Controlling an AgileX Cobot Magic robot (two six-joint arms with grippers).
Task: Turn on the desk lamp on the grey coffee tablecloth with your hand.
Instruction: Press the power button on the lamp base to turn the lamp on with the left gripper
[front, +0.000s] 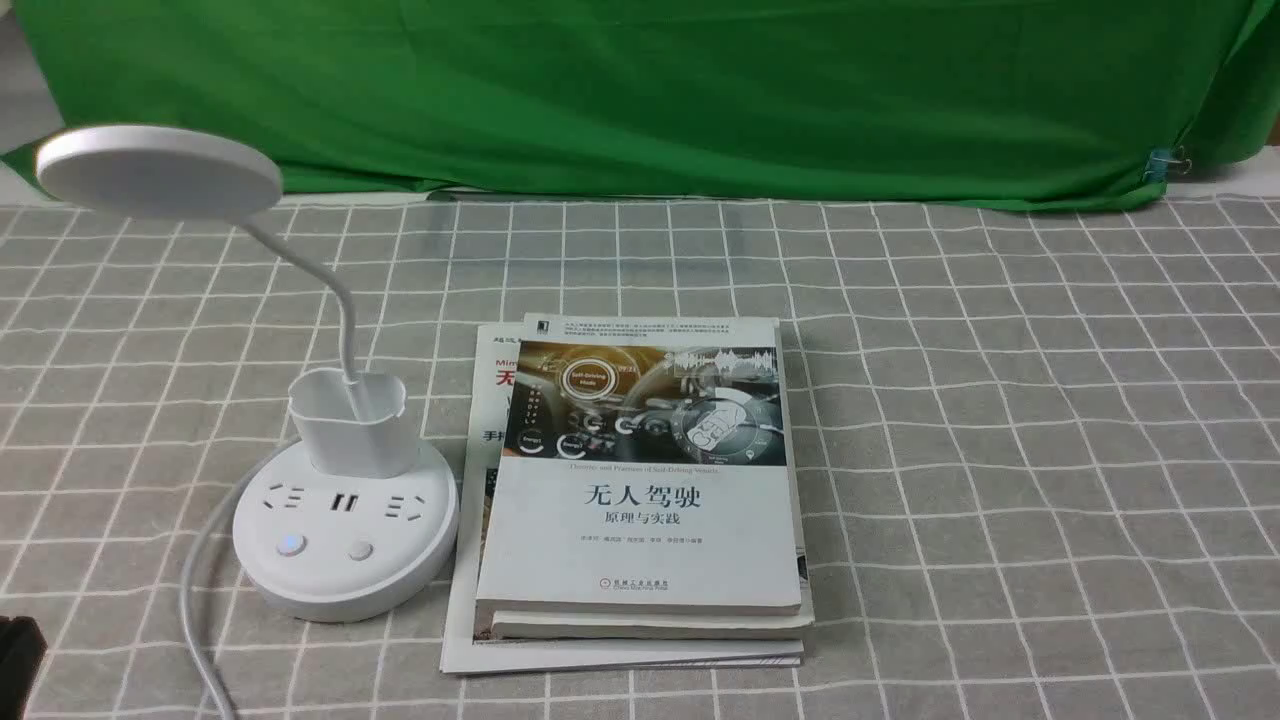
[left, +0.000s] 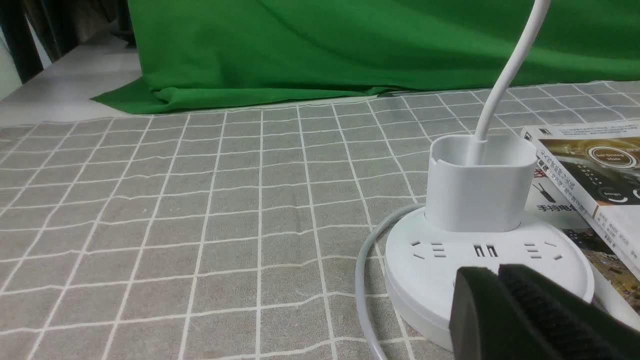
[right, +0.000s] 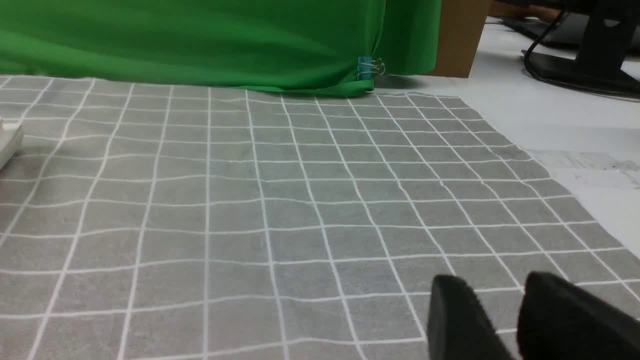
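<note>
Plainly, front view first: found the desk lamp (front: 350, 480) at the near left of the grey coffee tablecloth (front: 1000, 450), round base just beside a stack of books (front: 645, 500), disc head hung out to the far left. Counted two buttons on the base's near edge, the left button (front: 290, 545) glowing faintly blue, the right button (front: 361, 550) plain. Could not tell which one drove the lamp.

Then the left wrist view: caught the left gripper (left: 487, 272) short of the base, fingers pressed together with nothing between them, both buttons hidden behind them. Not yet touching. Judged the press as the step in hand: needed a straight, gentle descent, closed tips centred on one button, clear of the sockets and the cord (left: 365, 280), light enough not to slide the base.

Lastly the right wrist view: showed the right gripper (right: 492, 287) well above bare cloth, fingers a narrow gap apart, holding nothing, well apart from the lamp.
</note>
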